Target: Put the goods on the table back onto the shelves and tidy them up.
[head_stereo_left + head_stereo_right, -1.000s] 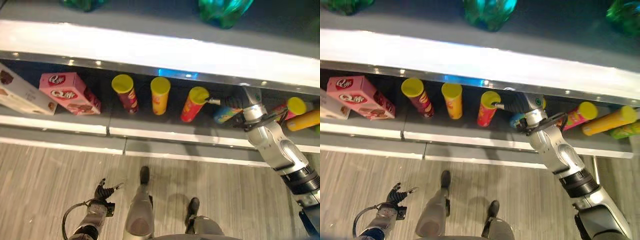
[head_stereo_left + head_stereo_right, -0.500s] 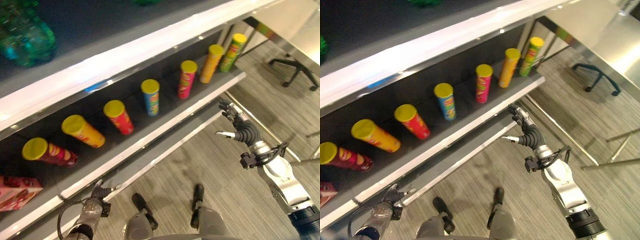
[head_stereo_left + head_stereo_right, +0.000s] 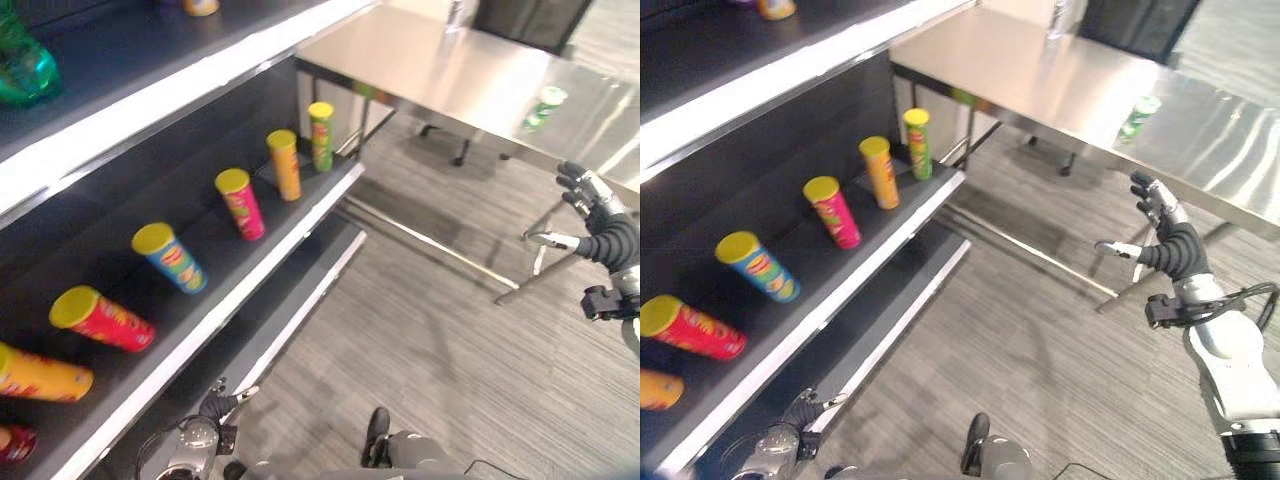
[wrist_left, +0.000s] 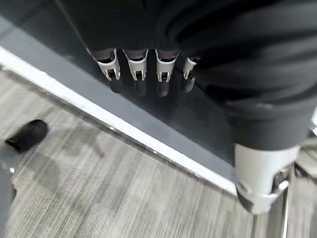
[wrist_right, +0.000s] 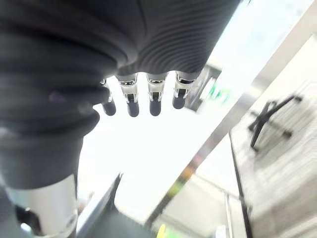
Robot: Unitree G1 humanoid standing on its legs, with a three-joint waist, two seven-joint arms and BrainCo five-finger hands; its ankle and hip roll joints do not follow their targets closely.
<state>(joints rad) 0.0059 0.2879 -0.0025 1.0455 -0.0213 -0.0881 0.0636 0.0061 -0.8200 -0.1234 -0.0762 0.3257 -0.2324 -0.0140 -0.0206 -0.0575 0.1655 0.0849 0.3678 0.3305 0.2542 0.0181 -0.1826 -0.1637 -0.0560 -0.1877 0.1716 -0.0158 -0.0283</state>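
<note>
A steel table (image 3: 450,70) stands at the far right with a green tube can (image 3: 540,108) standing on it. My right hand (image 3: 1170,245) hangs open and empty in the air in front of the table, fingers spread, well short of the can. On the dark lower shelf (image 3: 250,290) to the left stands a row of yellow-lidded tube cans: green (image 3: 321,135), orange (image 3: 285,165), pink (image 3: 241,203), blue (image 3: 172,256), red (image 3: 100,318). My left hand (image 3: 215,410) hangs low by the shelf's base, fingers (image 4: 136,67) relaxed, holding nothing.
A green bottle (image 3: 20,70) sits on the upper shelf. A clear bottle (image 3: 1060,20) stands at the table's far end. A black chair (image 3: 530,20) is behind the table, and a chair base (image 3: 460,150) shows under it. Grey wood-grain floor lies between shelf and table.
The camera has swung right from the shelf to the table. My right hand left the blue can on the shelf and now floats open before the table. The left hand stayed low.
</note>
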